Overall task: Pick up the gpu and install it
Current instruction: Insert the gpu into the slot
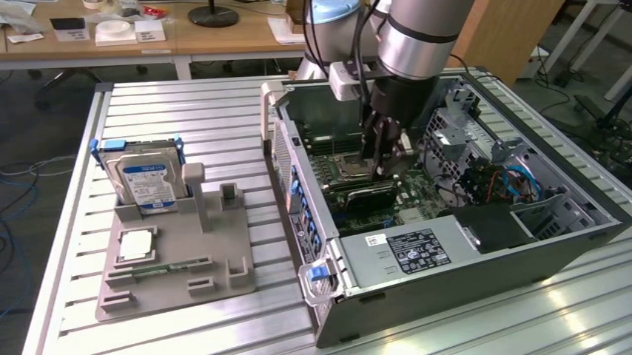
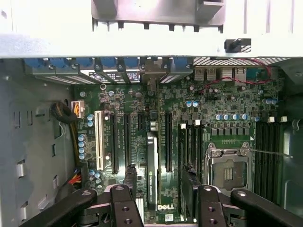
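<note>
The gpu (image 2: 152,165) stands on edge in a slot of the green motherboard (image 2: 142,109), its thin silver-and-black edge facing the wrist camera. My gripper (image 2: 159,178) is open and straddles it, with one black finger (image 2: 131,182) on each side and a gap between each finger and the card. In the exterior view the gripper (image 1: 383,161) reaches down inside the open computer case (image 1: 464,259), just above the dark gpu (image 1: 368,194) on the board.
On the exterior view's left, a grey fixture plate (image 1: 212,277) holds a hard drive (image 1: 145,181) in a blue frame, a processor chip (image 1: 136,244) and a green memory stick (image 1: 163,270). Case walls, drive cages and the power supply (image 1: 415,251) surround the gripper.
</note>
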Controlling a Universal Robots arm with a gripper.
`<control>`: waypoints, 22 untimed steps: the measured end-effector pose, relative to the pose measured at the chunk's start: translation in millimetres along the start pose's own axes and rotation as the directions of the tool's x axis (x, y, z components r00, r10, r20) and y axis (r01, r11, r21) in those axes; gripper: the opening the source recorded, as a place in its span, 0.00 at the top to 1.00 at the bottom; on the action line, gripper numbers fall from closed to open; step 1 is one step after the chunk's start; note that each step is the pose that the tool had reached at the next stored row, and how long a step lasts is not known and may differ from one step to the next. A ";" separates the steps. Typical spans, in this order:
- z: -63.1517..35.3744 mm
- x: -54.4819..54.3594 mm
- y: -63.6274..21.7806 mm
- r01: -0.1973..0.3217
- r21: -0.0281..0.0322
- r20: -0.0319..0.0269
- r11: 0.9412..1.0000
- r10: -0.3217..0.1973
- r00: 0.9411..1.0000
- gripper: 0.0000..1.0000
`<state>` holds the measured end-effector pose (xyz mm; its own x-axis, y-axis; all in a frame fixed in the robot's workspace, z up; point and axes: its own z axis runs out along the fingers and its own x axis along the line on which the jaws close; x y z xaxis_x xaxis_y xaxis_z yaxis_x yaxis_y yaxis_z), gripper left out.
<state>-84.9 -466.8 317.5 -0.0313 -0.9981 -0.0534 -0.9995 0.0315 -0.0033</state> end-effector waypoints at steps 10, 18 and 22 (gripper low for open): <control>-4.8 -0.3 0.0 0.000 0.000 0.000 1.000 0.000 1.000 0.48; -5.3 -0.3 0.0 0.000 0.000 0.000 1.000 0.000 1.000 0.48; -9.7 -0.5 0.0 0.000 0.000 0.000 1.000 0.000 1.000 0.48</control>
<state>-84.9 -466.9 327.2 -0.0313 -0.9981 -0.0533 -0.9995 0.0315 -0.0033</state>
